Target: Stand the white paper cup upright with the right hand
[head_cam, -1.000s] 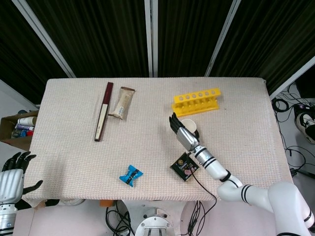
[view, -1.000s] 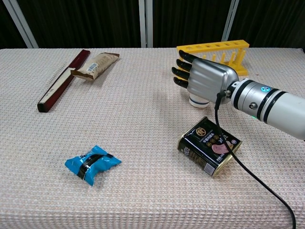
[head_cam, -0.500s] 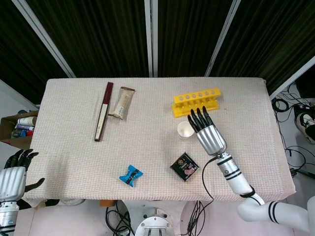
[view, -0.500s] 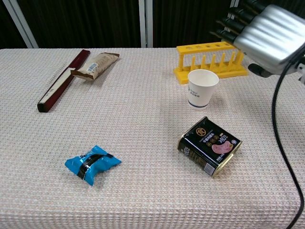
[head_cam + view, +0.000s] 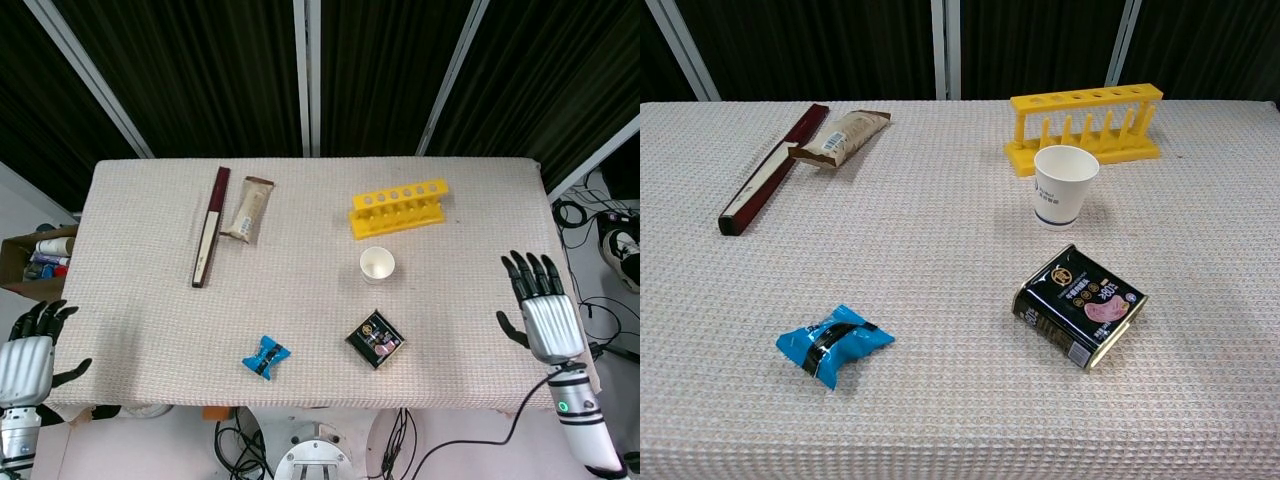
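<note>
The white paper cup stands upright, mouth up, on the table just in front of the yellow rack. My right hand is over the table's right end, far from the cup, with its fingers spread and nothing in it. At the lower left, beyond the table's corner, my left hand is also empty with its fingers apart. Neither hand shows in the chest view.
A yellow test-tube rack stands behind the cup. A black tin lies in front of it. A blue packet, a dark red long box and a snack bar wrapper lie to the left.
My right hand let go of the cup, rose and drew back to the right, over the table's right end. The cup stays upright where it was. The left hand barely moved.
</note>
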